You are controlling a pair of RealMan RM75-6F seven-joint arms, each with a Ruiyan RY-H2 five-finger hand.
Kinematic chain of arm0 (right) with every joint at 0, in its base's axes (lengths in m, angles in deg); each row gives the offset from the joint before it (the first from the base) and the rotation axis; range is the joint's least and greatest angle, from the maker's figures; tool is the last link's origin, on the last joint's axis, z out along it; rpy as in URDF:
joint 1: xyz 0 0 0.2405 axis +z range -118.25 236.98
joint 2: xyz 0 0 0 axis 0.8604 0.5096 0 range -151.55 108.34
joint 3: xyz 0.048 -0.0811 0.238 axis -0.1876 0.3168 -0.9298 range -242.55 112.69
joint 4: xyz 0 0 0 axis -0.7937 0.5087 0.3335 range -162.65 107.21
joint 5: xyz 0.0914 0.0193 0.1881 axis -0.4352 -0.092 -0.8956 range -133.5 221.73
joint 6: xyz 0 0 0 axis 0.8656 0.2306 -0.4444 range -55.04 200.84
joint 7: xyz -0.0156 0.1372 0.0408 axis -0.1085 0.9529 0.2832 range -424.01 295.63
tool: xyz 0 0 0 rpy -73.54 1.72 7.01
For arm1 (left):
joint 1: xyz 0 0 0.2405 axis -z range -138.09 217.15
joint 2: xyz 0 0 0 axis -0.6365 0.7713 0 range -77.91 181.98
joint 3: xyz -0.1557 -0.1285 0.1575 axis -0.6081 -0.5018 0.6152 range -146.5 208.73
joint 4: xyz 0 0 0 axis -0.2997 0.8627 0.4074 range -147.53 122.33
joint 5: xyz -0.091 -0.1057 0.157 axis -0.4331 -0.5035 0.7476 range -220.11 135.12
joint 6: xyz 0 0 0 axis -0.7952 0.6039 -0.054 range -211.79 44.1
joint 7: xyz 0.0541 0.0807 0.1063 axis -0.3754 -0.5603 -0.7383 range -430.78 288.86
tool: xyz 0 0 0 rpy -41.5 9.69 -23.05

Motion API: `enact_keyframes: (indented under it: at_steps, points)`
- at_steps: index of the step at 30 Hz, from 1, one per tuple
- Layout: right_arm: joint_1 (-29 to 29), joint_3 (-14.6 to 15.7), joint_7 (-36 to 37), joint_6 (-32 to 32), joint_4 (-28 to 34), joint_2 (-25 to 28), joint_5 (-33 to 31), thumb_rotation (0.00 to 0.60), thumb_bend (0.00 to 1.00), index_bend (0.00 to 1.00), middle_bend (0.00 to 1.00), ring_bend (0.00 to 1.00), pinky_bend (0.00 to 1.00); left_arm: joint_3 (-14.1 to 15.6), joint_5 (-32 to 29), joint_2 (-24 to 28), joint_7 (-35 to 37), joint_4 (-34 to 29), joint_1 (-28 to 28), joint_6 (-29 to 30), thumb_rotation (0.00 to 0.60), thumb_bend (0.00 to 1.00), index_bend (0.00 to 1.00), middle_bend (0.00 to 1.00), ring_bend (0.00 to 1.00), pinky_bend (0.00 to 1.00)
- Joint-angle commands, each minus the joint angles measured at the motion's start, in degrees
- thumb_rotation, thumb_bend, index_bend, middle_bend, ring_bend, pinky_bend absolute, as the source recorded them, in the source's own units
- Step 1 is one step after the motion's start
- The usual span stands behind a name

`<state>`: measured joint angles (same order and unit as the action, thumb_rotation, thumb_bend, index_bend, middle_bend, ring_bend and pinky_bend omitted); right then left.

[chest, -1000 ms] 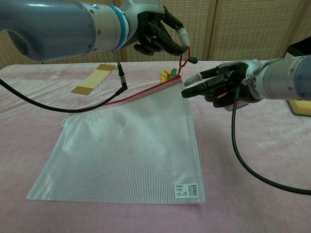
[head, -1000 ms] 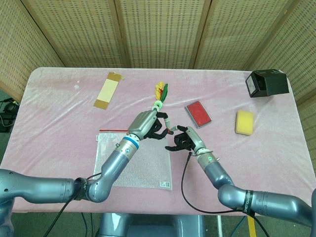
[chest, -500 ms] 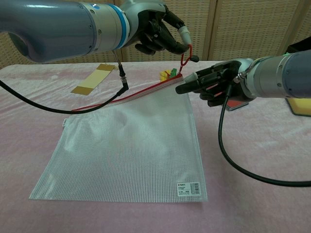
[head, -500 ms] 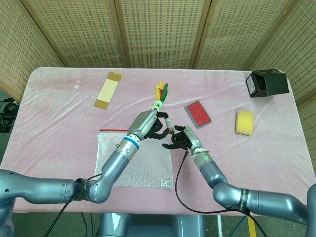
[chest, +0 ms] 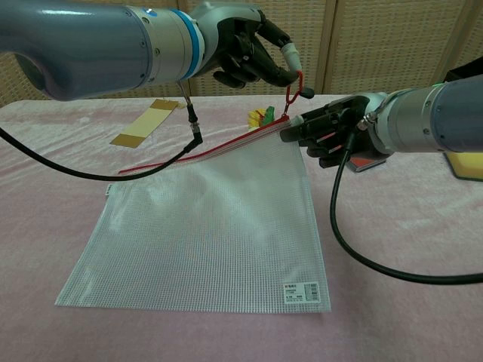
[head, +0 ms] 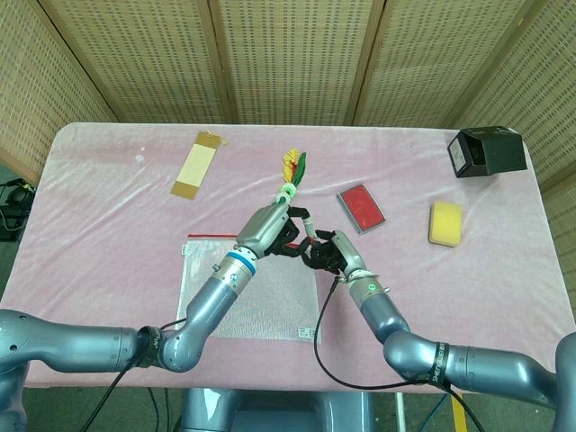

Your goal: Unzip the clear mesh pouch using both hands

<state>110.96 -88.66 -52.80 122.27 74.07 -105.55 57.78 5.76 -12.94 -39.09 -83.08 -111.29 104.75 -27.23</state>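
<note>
The clear mesh pouch (chest: 211, 226) is partly raised off the pink table, and it also shows in the head view (head: 247, 301). Its red zipper strip (chest: 196, 154) runs along the far edge. My left hand (chest: 249, 56) (head: 274, 229) hovers above the pouch's far right corner and pinches the red pull loop (chest: 293, 87), lifting that corner a little. My right hand (chest: 324, 132) (head: 331, 255) reaches in from the right. Its fingertips (chest: 296, 134) meet the same corner just below the loop. Whether they pinch the fabric is unclear.
A tan card strip (head: 196, 164) lies at the back left. A yellow, green and red bundle (head: 292, 165) sits just beyond the hands. A red case (head: 361, 208), a yellow sponge (head: 445, 222) and a black box (head: 487, 151) lie to the right. Black cables hang from both wrists.
My right hand was already at the zipper corner and has closed its fingers further there. The pouch has slid slightly right. My left hand keeps holding the pull loop.
</note>
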Motion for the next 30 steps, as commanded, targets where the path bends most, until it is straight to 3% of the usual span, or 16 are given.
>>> enact_keyframes:
  at_steps: [1,6,14,20,30]
  points:
    - [-0.29,-0.32,0.06,-0.70,-0.04,0.13,-0.15,0.600,0.59,0.55,0.92,0.86,1.00,-0.01,0.06,-0.08,0.12,0.08,-0.02,-0.04,0.600,0.70,0.88,0.99,0.93,1.00]
    - [-0.82,-1.18,0.73,-1.92,-0.26,0.31,-0.14,0.600,0.64,0.59,0.93,0.86,1.00,0.01,0.22,-0.30,0.25,0.27,-0.01,-0.09,0.600,0.70,0.88,0.99,0.93,1.00]
    - [-2.14,-1.62,2.12,-2.43,-0.82,-0.45,1.89,0.600,0.82,0.72,0.97,0.87,1.00,0.16,0.33,-0.75,0.20,0.58,0.03,0.06,0.600,0.70,0.88,0.99,0.93,1.00]
    - [-3.29,-1.65,2.54,-1.92,-0.46,-0.53,3.93,0.600,0.83,0.73,0.98,0.88,1.00,0.09,0.11,-0.29,0.28,0.94,-0.48,0.45,0.600,0.70,0.88,0.99,0.93,1.00]
    - [-6.47,-4.46,6.68,-3.40,0.55,1.22,7.48,0.600,0.87,0.75,0.99,0.88,1.00,0.84,-1.64,1.57,2.12,2.34,-2.88,-1.20,0.600,0.70,0.88,0.99,0.93,1.00]
